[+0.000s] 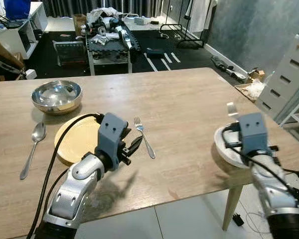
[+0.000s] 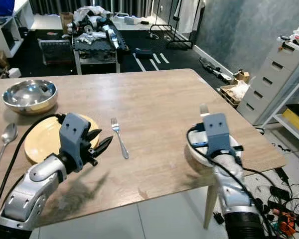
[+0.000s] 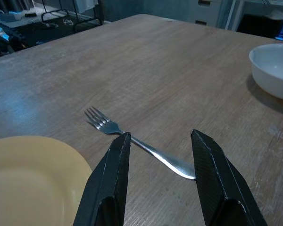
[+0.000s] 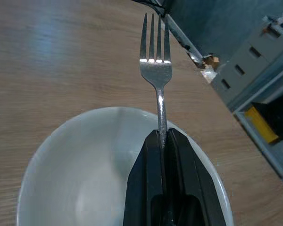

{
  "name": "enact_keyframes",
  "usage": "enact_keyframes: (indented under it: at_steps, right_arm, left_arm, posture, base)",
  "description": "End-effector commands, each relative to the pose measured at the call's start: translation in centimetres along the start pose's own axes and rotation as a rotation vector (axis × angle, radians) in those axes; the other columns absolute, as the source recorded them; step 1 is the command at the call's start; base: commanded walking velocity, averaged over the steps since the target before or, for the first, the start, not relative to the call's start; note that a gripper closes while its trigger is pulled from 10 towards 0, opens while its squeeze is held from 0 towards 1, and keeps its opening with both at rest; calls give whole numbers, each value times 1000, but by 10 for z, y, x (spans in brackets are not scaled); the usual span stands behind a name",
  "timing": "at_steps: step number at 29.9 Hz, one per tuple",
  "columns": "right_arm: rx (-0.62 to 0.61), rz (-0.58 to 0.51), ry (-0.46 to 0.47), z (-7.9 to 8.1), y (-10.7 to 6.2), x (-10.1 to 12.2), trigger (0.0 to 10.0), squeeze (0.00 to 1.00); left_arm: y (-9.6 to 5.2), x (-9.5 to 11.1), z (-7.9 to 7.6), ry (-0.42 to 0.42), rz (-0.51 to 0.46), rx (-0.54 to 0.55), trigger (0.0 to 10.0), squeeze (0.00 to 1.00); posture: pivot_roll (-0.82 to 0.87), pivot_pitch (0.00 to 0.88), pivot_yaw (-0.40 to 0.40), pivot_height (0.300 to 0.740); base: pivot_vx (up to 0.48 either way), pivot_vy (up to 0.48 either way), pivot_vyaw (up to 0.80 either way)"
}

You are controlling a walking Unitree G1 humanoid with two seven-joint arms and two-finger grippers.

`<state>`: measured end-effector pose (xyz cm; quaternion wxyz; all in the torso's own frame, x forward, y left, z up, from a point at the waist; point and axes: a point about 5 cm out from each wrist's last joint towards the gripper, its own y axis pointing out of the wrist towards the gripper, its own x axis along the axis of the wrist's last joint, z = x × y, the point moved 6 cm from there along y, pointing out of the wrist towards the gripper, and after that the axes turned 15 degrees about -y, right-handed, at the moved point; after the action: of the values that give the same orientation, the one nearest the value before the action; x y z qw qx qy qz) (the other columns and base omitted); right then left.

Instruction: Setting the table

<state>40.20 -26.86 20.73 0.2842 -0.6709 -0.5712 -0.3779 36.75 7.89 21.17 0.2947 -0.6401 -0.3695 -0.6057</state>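
- While my right gripper [image 4: 162, 141] holds a second fork [image 4: 156, 66] pinched by its handle between shut fingers, tines up, it hovers over the white bowl [image 4: 85, 174] at the near right corner of the surface [image 1: 189, 104].
- My left gripper [image 3: 160, 155] stands wide apart, its two fingers in the air to the left of the fork [image 1: 144, 137] that lies flat on the wood, just beside the yellow plate [image 1: 79, 139]; the fingers look to be well above the wood and short of the fork, not closed on it.
- As far as I can judge, one place is well along: yellow plate down, fork to its right, spoon [image 1: 32, 148] to its left, steel bowl [image 1: 56, 96] beyond it.
- What I take to be left: the second place at the white bowl has no cutlery laid, and the fork I carry needs setting beside it.
- Around us, the surface is pale wood; past it stands a low cluttered trolley [image 1: 109, 37] on a dark floor mat, with a white drawer unit [image 1: 289, 79] to the right and grey wall behind.
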Motion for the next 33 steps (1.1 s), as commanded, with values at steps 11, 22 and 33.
enact_keyframes:
  at_steps: [11, 22, 33]
  right_arm:
    - [200, 87, 12, 8, -16, -32, 10000, 0]
    - [263, -136, 366, 30, -21, 33, 10000, 0]
    - [362, -114, 423, 137, -18, 68, 10000, 0]
  left_arm:
    - [-3, -6, -6, -13, 29, -32, 10000, 0]
    - [-2, -8, -7, -19, 41, -35, 10000, 0]
    - [-7, -10, 14, 6, 70, 74, 10000, 0]
  posture:
    - [66, 122, 36, 740]
    - [67, 125, 42, 740]
    - [126, 152, 30, 740]
  base:
    - [0, 0, 0]
    - [0, 0, 0]
    - [0, 0, 0]
